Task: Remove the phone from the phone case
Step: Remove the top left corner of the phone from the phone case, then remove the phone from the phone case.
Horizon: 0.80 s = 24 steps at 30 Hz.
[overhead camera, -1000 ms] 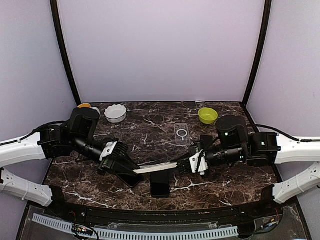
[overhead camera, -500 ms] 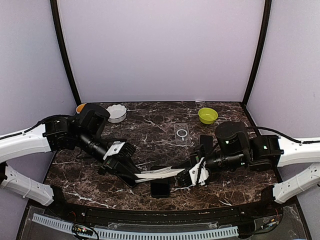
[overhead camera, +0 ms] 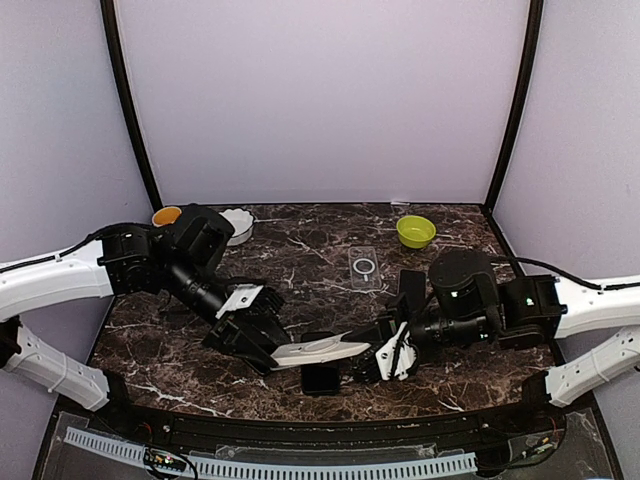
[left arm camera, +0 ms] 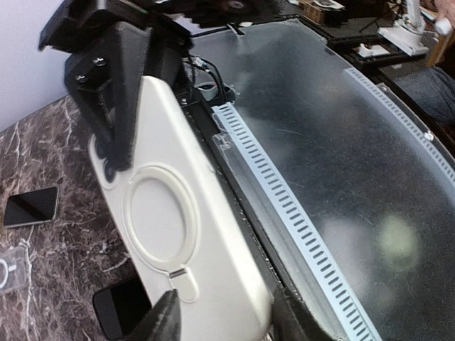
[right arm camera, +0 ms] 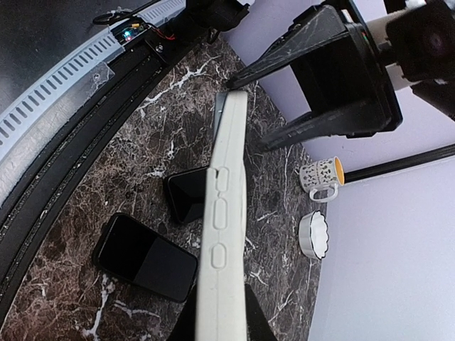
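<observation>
- White case [overhead camera: 322, 350]: soft-looking shell with a ring moulded on its back. It is held off the counter [overhead camera: 300, 255] above the near edge, spanning the two arms, back uppermost and slightly bowed.
- Phone: the case's open face is turned away in every view, so I cannot tell whether the phone sits inside.
- Right end effector [overhead camera: 374, 357]: closed tight on one short end of the case.
- Left end effector [overhead camera: 272, 352]: its fingers straddle the opposite end. I cannot tell whether they pinch it or stand just clear.
- Dark phone [right arm camera: 188, 193] and second dark phone [right arm camera: 146, 257]: both flat on the counter below the case, apart from each other. Whether either belongs to this case is not clear.
- Clear case [overhead camera: 365, 268]: flat at mid-counter, well apart from the work.
- Step in hand (judged): flexing or peeling the shell between the two holds to free the phone.
- Next move (judged): the right hold should stay firm while the left takes a lip or corner and bends it back. The case should be kept low, so that a freed phone lands on the counter and not past its near edge.
</observation>
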### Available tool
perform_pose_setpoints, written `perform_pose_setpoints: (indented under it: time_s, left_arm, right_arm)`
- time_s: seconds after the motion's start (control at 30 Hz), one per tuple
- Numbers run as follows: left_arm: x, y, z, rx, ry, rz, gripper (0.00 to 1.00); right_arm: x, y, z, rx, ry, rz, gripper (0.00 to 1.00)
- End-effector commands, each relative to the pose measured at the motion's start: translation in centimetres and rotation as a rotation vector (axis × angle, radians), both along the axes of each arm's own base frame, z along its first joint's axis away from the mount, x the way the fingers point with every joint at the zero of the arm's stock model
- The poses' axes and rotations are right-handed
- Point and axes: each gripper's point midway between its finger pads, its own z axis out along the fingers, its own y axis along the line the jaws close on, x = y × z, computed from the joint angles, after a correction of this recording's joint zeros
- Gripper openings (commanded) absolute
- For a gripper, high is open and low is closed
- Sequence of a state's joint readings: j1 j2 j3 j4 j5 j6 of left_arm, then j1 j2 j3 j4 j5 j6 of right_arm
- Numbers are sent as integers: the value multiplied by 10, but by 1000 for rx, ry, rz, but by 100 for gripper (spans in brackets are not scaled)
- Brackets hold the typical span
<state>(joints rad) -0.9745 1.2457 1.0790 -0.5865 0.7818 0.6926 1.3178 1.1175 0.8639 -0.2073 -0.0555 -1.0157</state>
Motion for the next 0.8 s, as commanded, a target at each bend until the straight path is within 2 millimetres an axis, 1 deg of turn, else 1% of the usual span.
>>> perform_pose_setpoints:
  time_s: [0.0,0.07,0.1,0.13,0.2,0.23,0.33,0.43,0.47,0.5,0.53,0.57,0.6,0.63,0.67,0.7,0.73,0.77]
  left_arm:
    - [5,5,16,-66,-83,41,53]
    - [4,11,19,-77,-108,54,63]
    - [4,15,23,-87,-128,65,65]
    - [3,18,22,-89,-140,65,71]
    - [3,24,25,-100,-180,76,75]
    - [2,27,27,-109,-204,79,76]
    - [0,33,34,-133,-227,82,74]
    - [-5,33,38,-167,-205,78,72]
    - [-6,33,43,-192,-208,78,71]
    - [-8,33,42,-197,-188,77,70]
    - [-10,31,49,-235,-192,68,69]
    - [-12,31,47,-240,-169,71,68]
    - [-15,30,57,-289,-159,62,68]
    - [-17,29,55,-301,-147,58,67]
    - [-20,28,65,-348,-143,48,67]
    - [-21,28,64,-359,-136,44,67]
    - [-23,28,71,-394,-137,37,67]
    - [-24,28,71,-401,-132,32,66]
  right_arm:
    - [-6,9,46,208,-4,4,0]
    - [-5,4,45,219,13,-16,0]
    - [-5,2,45,225,24,-24,0]
    - [-4,-1,44,229,33,-34,0]
    - [-3,-6,45,248,69,-53,0]
    - [-3,-7,55,289,86,-55,0]
    - [-9,-13,73,360,180,-31,0]
    - [-17,-16,90,418,286,16,0]
    - [-19,-17,95,435,317,36,0]
    - [-22,-18,101,450,352,63,0]
    - [-23,-19,107,470,377,76,0]
    - [-23,-20,112,483,397,88,0]
    - [-25,-21,117,496,417,105,0]
    - [-27,-21,121,502,436,123,0]
    - [-29,-21,125,506,458,141,0]
    - [-31,-22,130,512,478,161,0]
    - [-34,-22,133,514,497,181,0]
    - [-36,-21,136,515,519,198,0]
